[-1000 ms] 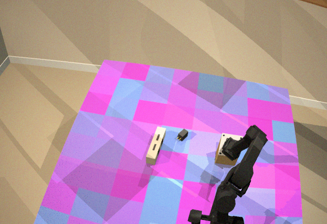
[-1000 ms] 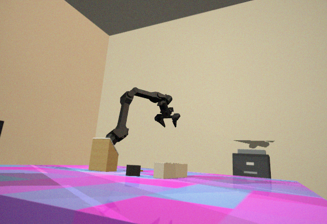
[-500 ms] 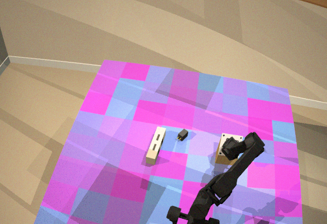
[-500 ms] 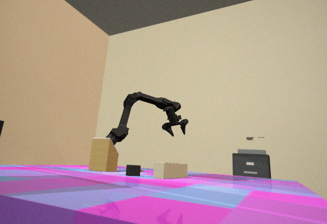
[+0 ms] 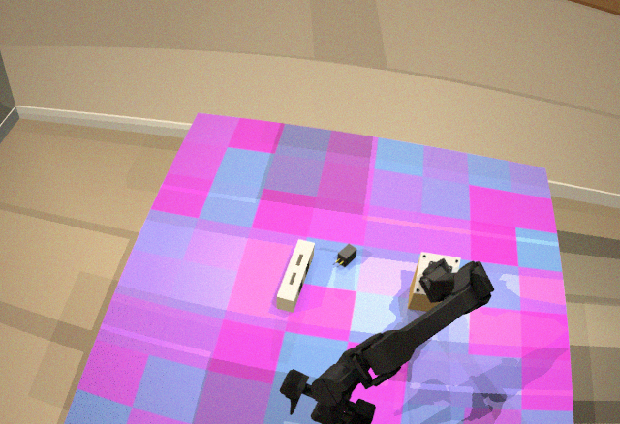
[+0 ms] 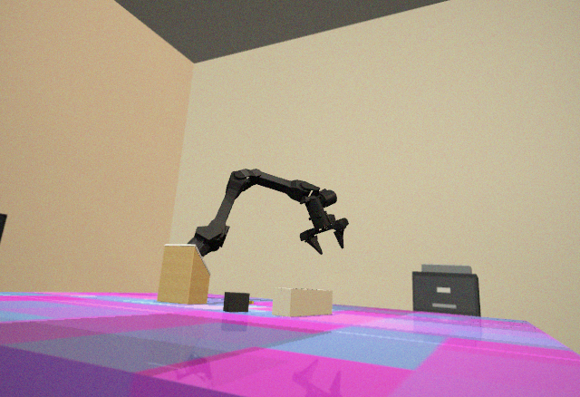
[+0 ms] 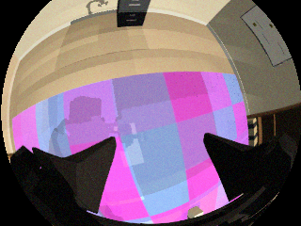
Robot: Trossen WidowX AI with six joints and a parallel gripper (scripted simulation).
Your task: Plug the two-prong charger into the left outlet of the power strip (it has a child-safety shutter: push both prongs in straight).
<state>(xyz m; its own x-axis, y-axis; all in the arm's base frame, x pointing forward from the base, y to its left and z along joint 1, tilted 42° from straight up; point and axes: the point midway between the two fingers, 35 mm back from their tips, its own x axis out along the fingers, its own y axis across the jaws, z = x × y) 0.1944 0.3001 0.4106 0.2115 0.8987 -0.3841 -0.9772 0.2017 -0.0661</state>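
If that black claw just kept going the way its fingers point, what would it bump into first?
Probably the checkered tabletop. The open, empty gripper hangs high, pointing down, and the wrist view shows only bare squares between its fingers. The charger and power strip seem to lie off that line, though depth is uncertain.

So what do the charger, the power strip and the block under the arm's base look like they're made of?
Charger: dark, matte, plastic-looking body; two thin yellowish prongs, likely brass-coloured metal. Power strip: cream, matte, probably plastic, with dark slots on top. Base block: flat tan, possibly wood or cardboard; no grain shows, so that stays open. The table looks glossy, since it mirrors the open gripper.
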